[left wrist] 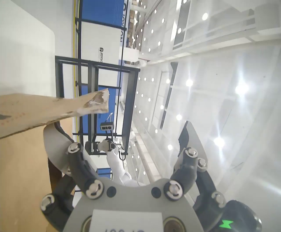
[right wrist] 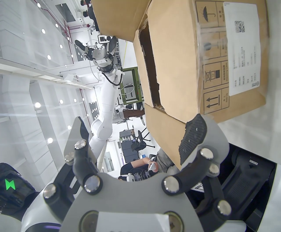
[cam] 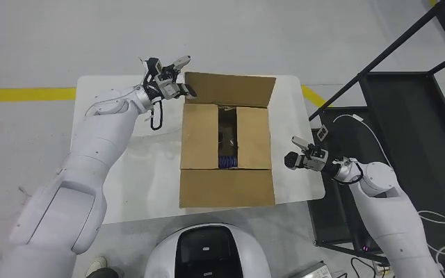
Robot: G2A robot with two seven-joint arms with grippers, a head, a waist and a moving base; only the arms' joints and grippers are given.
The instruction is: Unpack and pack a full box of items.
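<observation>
Both sets of fingers (right wrist: 193,136) are spread, holding nothing. The box (cam: 226,149) sits mid-desk (cam: 139,174), flaps partly open. The left gripper (cam: 188,76) is at the corner of the far flap (cam: 229,89), the right gripper (cam: 290,151) near the box's side. I would pinch the flap edge firmly, then fold it outward slowly.

A white table (cam: 149,187) stands on a pale grey floor (cam: 278,35). A yellow stripe (cam: 35,94) runs across the floor at the table's 10 o'clock and 2 o'clock. A black metal rack (cam: 407,104) stands at its 3 o'clock. Round ceiling lights (left wrist: 241,89) glare overhead, with blue wall panels (left wrist: 103,13) beyond.
</observation>
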